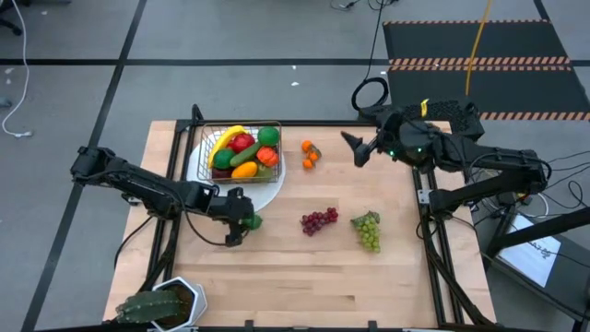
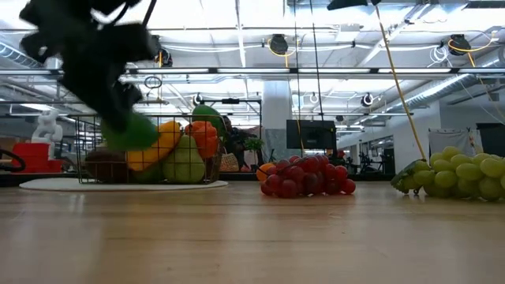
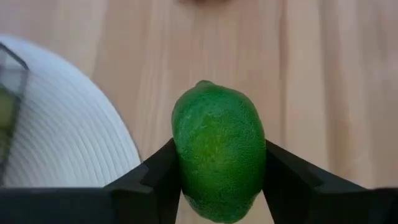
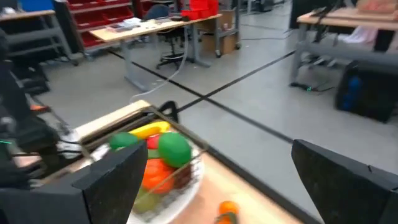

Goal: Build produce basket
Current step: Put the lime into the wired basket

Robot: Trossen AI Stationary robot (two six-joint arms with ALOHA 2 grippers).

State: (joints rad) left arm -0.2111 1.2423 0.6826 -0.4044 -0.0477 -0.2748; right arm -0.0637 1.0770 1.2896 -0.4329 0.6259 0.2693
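Produce is what the left gripper has hold of — a lime sits squarely between its dark fingers, both pressed against the fruit's sides. In the high view that gripper is left of centre, just below the rim of the white plate, with the lime showing green at its tip. The low view suggests the lime is already clear of the table.

Up and slightly right of it stands the basket on that plate, already heaped with fruit. Right of the basket lies a small orange piece; red grapes and green grapes lie at centre right. The right gripper waits wide open at upper right, holding nothing.

My worry is the smooth, rounded lime — it could squirt out of the grip if the lift is jerky. The basket's wire rim could also catch the fingers on the way in, and on so full a pile the lime might roll off. Bare table below and right gives plenty of room to rise.
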